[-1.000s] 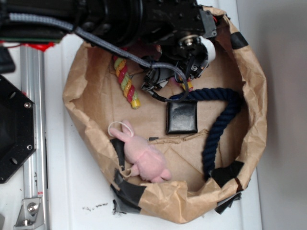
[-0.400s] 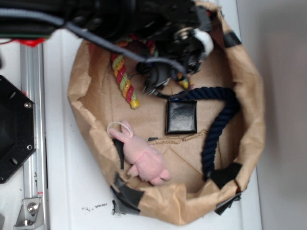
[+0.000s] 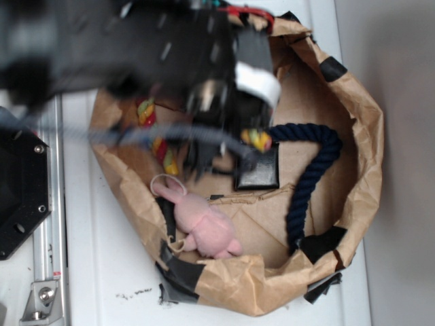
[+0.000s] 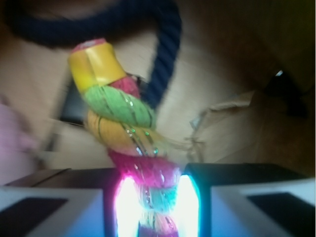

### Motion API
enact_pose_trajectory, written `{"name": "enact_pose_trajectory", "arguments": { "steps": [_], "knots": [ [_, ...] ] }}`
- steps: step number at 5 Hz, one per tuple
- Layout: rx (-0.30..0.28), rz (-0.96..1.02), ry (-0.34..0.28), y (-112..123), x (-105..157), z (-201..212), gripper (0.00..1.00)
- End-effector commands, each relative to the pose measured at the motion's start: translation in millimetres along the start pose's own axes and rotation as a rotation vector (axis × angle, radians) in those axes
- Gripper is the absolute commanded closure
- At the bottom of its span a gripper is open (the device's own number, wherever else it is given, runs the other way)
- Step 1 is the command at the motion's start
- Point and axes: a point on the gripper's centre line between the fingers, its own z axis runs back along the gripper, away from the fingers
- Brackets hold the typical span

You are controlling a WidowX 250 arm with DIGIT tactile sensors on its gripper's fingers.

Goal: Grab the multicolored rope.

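Note:
The multicolored rope (image 4: pixel 121 116), twisted red, yellow and light green, is squeezed between my two glowing pads (image 4: pixel 127 205) in the wrist view, with its yellow-capped end sticking out ahead. In the exterior view my gripper (image 3: pixel 234 146) is blurred and raised over the brown paper bag (image 3: pixel 353 170); one rope end (image 3: pixel 256 140) shows at the fingers and another stretch (image 3: pixel 158 146) hangs to the left. The gripper is shut on the rope.
A navy-blue rope (image 3: pixel 314 173) curves along the bag's right side, and it also shows in the wrist view (image 4: pixel 165 59). A black square pouch (image 3: pixel 262 175) lies in the middle and a pink plush rabbit (image 3: pixel 204 224) at the lower left. A metal rail (image 3: pixel 47 258) runs at left.
The arm has swung left and up with the multicolored rope; the rope has left its place on the bag floor and now hangs from the gripper. The other things have not moved.

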Motion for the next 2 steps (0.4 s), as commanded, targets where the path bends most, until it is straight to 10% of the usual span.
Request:
{"name": "enact_pose_trajectory", "arguments": {
  "steps": [1,2],
  "knots": [
    [0.035,0.291,0.047,-10.3,29.9,44.5,1.0],
    [0.015,0.362,0.034,-1.8,27.4,41.0,1.0]
  ]
}}
